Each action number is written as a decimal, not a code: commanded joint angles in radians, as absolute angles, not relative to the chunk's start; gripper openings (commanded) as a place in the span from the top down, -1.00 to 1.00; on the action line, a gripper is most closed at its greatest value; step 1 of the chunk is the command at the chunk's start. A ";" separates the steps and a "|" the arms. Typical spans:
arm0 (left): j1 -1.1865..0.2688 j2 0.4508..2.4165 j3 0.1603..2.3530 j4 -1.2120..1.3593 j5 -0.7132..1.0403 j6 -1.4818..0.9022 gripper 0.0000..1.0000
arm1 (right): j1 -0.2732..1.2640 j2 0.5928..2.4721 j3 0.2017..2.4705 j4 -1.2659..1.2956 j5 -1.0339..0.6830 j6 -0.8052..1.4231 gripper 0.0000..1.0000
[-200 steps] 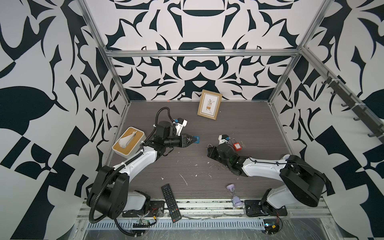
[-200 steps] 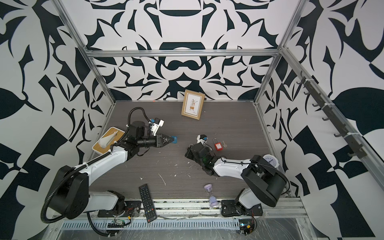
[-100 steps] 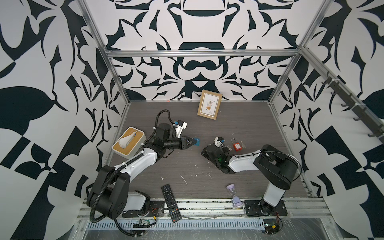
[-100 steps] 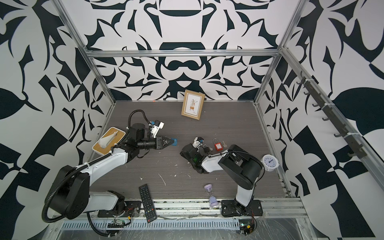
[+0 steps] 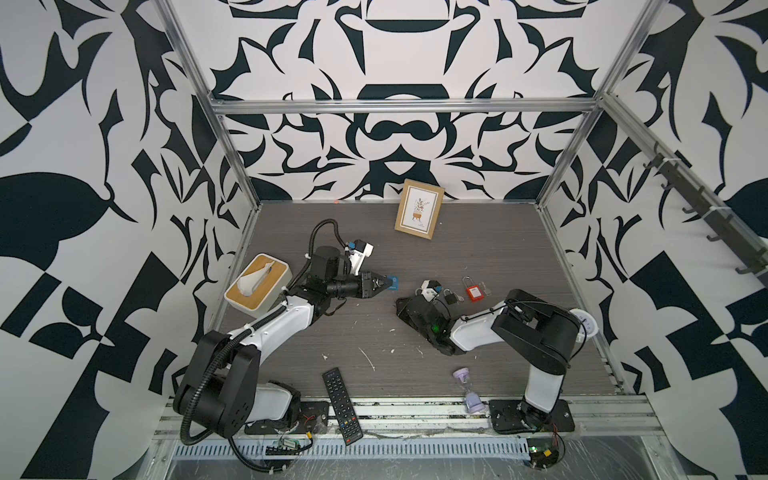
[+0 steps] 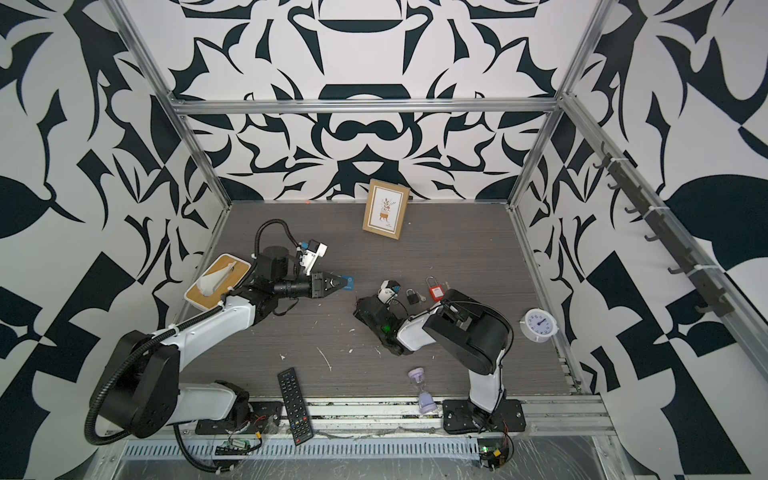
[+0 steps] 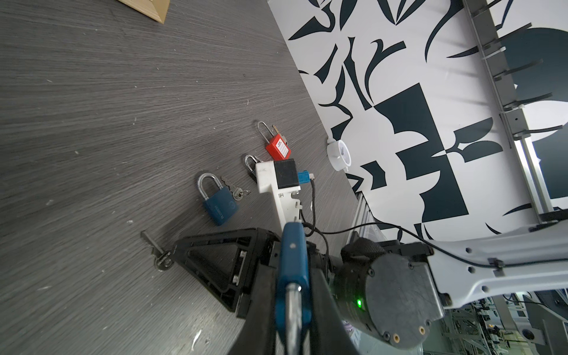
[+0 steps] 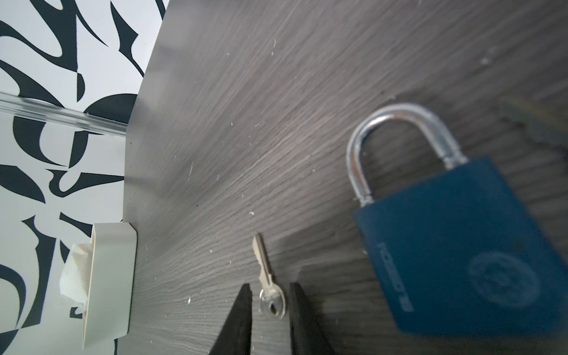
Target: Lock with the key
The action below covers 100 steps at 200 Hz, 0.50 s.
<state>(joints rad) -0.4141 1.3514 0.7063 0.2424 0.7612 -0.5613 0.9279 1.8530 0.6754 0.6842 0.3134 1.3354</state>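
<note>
My left gripper is shut on the shackle end of a blue padlock, held above the table; in the left wrist view this padlock is seen edge-on. A small silver key lies flat on the table. My right gripper is open, with a fingertip on each side of the key's head and a gap on both sides. In both top views the right gripper sits low, just right of the held padlock. A second blue padlock lies on the table beside the right fingers.
A red padlock and a small black padlock lie right of the grippers, with more keys. A tissue box stands at the left, a picture frame at the back, a remote and an hourglass in front, a clock at the right.
The right arm has folded up from lying stretched out, and its gripper has slid a little left toward the held padlock. The left arm has stayed put.
</note>
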 commanded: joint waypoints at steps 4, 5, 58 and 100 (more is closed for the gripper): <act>-0.409 1.349 0.693 0.280 0.785 -0.555 1.00 | 0.934 1.808 0.665 0.720 0.309 1.332 0.48; -0.409 1.349 0.692 0.281 0.785 -0.555 1.00 | 0.934 1.807 0.664 0.720 0.310 1.331 0.48; -0.411 1.387 0.800 -0.001 0.658 -0.345 1.00 | 0.912 1.551 0.587 0.568 0.326 1.097 0.51; -0.454 1.493 0.984 -0.404 0.520 -0.031 1.00 | 0.829 1.297 0.622 0.195 0.216 0.809 0.52</act>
